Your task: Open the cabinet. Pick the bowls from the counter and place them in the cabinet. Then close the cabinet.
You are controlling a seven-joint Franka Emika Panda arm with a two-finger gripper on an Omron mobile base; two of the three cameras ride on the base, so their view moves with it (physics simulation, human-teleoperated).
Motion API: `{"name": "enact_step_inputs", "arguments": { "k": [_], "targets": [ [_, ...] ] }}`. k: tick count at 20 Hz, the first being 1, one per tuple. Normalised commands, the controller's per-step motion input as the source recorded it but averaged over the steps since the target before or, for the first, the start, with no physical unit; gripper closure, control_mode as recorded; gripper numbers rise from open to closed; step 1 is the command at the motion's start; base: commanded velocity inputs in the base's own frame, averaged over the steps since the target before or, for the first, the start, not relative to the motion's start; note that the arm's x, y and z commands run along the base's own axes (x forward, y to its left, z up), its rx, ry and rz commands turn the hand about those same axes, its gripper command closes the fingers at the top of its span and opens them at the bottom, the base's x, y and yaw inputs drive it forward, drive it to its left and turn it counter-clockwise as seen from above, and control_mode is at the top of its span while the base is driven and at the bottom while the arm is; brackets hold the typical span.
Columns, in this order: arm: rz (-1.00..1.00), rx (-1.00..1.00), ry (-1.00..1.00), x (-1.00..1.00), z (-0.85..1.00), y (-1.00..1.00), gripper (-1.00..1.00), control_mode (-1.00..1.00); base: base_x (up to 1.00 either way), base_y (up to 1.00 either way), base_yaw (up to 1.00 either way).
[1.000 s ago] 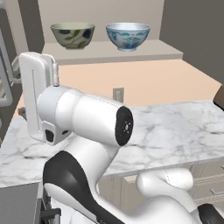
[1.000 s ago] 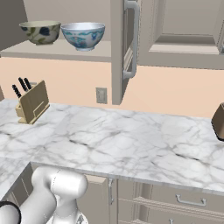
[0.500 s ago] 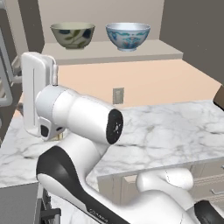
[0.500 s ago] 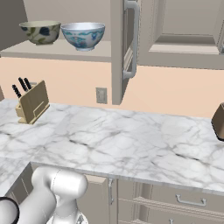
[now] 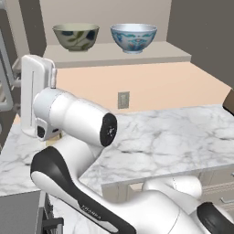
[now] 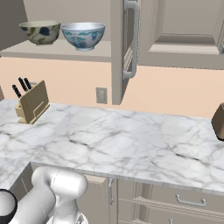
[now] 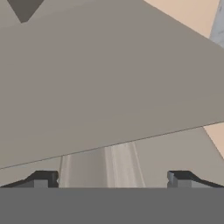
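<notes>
Wooden knife block with three dark handles, standing at the left near the back wall. White wall outlet on the peach backsplash, right of the block. Dark brown appliance cut off at the far right edge.

Base views flanking; shared counter

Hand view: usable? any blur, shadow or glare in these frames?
Hand view: a flat grey panel close up, no texture; gripper open, nothing between the tips. Left base view: sharp, but the arm blocks much of the counter; bowls evenly lit. Right base view: sharp, soft shadows under the knife block, no glare on the marble.
</notes>
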Motion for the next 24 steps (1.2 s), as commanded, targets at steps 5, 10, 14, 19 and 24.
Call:
{"name": "enact_step_inputs", "arguments": {
  "k": [5, 10, 14, 19, 24],
  "targets": [
    [0.0, 0.01, 0.0, 0.2, -0.07, 0.07, -1.0, -1.0, 0.0, 0.0, 0.0],
    [-0.01, 0.0, 0.0, 0.14, -0.02, 0.1, -1.0, -1.0, 0.0, 0.0, 0.0],
    [-0.04, 0.0, 0.0, 0.23, -0.01, 0.01, -1.0, -1.0, 0.0, 0.0, 0.0],
    [-0.32, -0.06, 0.03, 0.81, -0.26, 0.05, -1.0, -1.0, 0.0, 0.0, 0.0],
    [-0.41, -0.06, 0.09, 1.0, -0.46, -0.06, -1.0, -1.0, 0.0, 0.0, 0.0]
  ]
}}
